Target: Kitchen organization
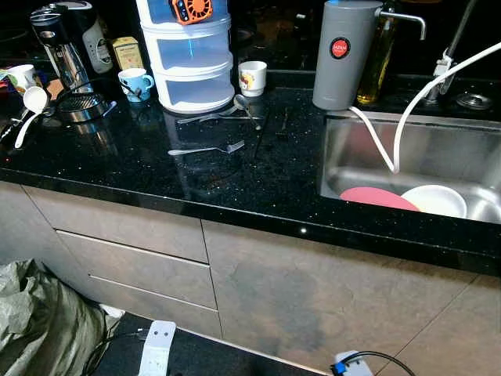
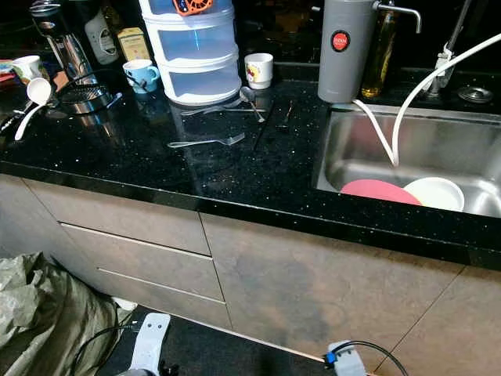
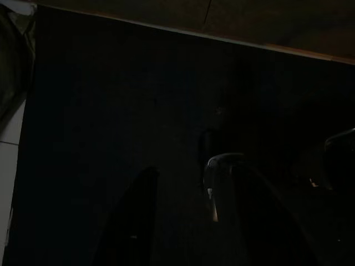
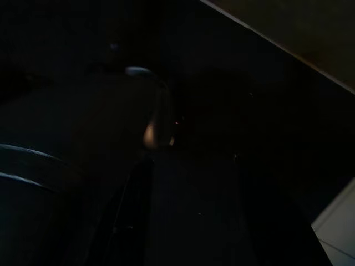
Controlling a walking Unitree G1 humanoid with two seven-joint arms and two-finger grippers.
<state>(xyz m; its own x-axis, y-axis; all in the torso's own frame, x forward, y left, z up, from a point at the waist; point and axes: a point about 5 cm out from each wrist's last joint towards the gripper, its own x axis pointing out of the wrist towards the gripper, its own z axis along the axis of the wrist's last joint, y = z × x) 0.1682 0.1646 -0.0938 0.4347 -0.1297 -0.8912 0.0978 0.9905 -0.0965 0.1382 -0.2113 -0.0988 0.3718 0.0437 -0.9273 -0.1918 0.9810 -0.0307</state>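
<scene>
Approach step; nothing grasped. Fork (image 1: pixel 210 149) lies loose mid-bench (image 1: pixel 141 168), more cutlery (image 1: pixel 235 110) near drawer tower (image 1: pixel 192 66); plates (image 1: pixel 407 200) in sink (image 1: pixel 470 157). Left pincer (image 3: pixel 188 221) hangs idle, right pincer (image 4: pixel 183 221) moves in the dark, fingers apart, empty. Next: raise one arm to the fork.

left pincer idle, right pincer moving, fingers apart

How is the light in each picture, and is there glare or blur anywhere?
Both eye views: sharp, bright in the foreground, dark behind the counter; the glossy black countertop mirrors the drawer tower, and the sink wall shines. Left wrist view: very dark; two black fingers are just visible. Right wrist view: equally dark, with several glints and streaks of light.
</scene>
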